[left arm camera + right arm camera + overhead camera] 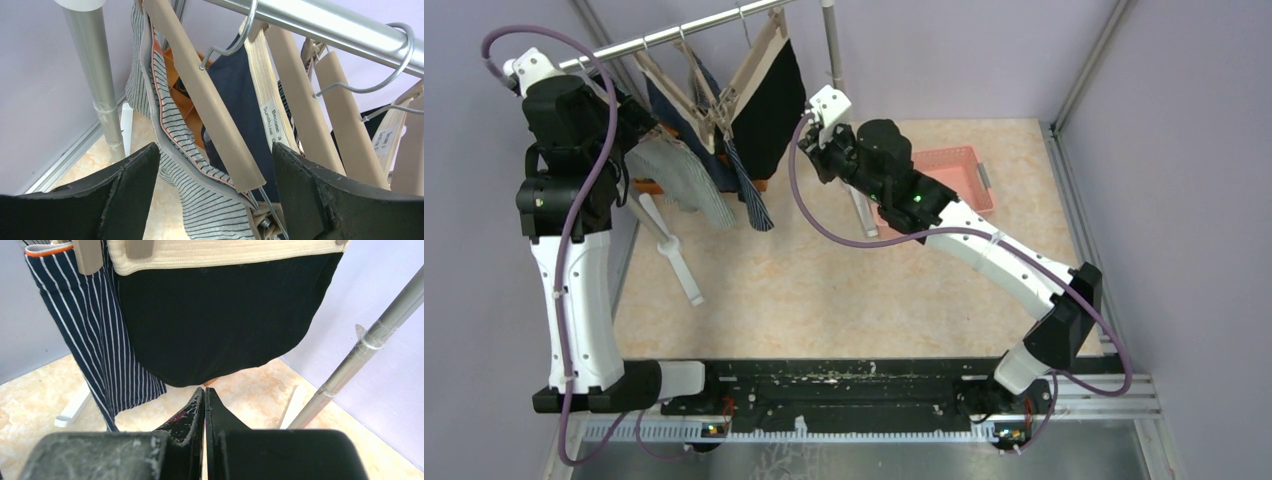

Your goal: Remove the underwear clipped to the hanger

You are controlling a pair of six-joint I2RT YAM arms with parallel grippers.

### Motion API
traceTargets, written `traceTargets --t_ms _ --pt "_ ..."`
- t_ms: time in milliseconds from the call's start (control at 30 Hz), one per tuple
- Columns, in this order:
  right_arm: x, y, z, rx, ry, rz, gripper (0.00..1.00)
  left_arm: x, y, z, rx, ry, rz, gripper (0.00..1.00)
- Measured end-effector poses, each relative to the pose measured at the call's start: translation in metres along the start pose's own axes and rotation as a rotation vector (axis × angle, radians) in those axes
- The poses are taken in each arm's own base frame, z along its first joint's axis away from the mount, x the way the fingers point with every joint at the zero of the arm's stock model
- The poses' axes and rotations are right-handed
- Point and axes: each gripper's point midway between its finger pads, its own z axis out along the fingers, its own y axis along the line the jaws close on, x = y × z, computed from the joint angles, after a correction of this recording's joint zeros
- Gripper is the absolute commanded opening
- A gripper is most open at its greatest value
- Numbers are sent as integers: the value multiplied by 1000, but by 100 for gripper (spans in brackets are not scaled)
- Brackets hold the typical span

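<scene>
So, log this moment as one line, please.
left gripper: open, facing beige hanger arm, grey striped cloth underwear | right gripper: shut, empty, near black cloth underwear | removal: not done

I have the underwear clipped on hangers along the rail, at the far left of the surface. My left gripper faces the leftmost hanger, my right gripper sits to the right of the rightmost piece, and a basket lies further right.

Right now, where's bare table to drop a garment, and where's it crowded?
Bare tabletop between white rack foot, pink basket and the base plate. Crowded at back left: hangers and underwear bunched under the rail.
</scene>
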Motion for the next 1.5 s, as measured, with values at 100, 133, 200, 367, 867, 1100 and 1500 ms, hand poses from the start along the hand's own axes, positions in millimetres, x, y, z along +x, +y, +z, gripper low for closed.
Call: traceTargets --t_ms 100,133,200,367,867,1100,1500 --pt "3 0 -1 3 8 0 0 3 -2 7 0 -6 -3 86" --pt "3 0 -1 4 9 0 0 5 -1 9 -2 -4 -2 84" --pt "3 -1 -1 7 8 0 0 9 -1 14 -8 2 2 76" --pt "3 -2 -1 14 10 -1 0 12 -4 22 -10 6 4 44" --pt "5 -9 -1 28 12 4 0 3 6 14 -33 -49 1 0" --pt "19 -10 0 29 41 11 0 -1 4 18 -27 -67 42 0" --pt "24 -12 0 35 52 11 0 -1 -3 34 -27 -63 78 0"
